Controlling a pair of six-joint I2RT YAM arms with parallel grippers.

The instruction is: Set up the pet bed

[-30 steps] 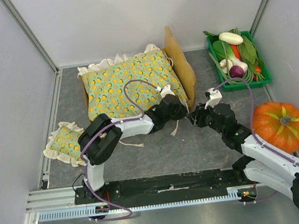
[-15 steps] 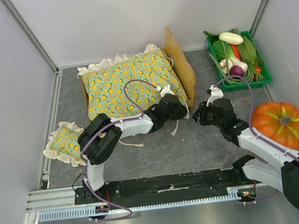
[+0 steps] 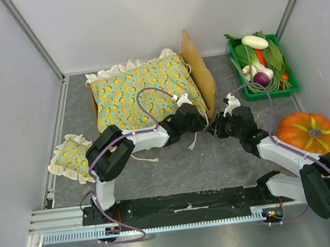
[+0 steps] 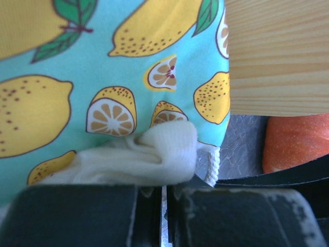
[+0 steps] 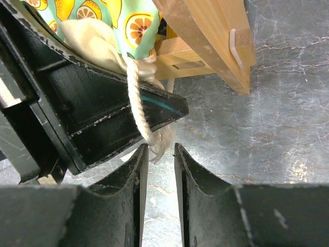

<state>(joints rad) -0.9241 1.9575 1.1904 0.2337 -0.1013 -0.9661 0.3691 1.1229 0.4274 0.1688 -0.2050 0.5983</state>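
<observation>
Your top camera looks down from above the near edge onto the whole table. Your left wrist camera sits tight against the cushion and headboard. Your right wrist camera views that same corner close in, from low on the right.

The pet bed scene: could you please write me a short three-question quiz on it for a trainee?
1. True or false: the left gripper is shut on the cushion's cream frill.
2. Which thing lies left of the pet bed in the top view? A) the pumpkin B) the small pillow C) the vegetable crate
3. Fill in: the white cord ends at the fingertips of the ____ gripper.
Key: 1 true; 2 B; 3 right gripper.
</observation>
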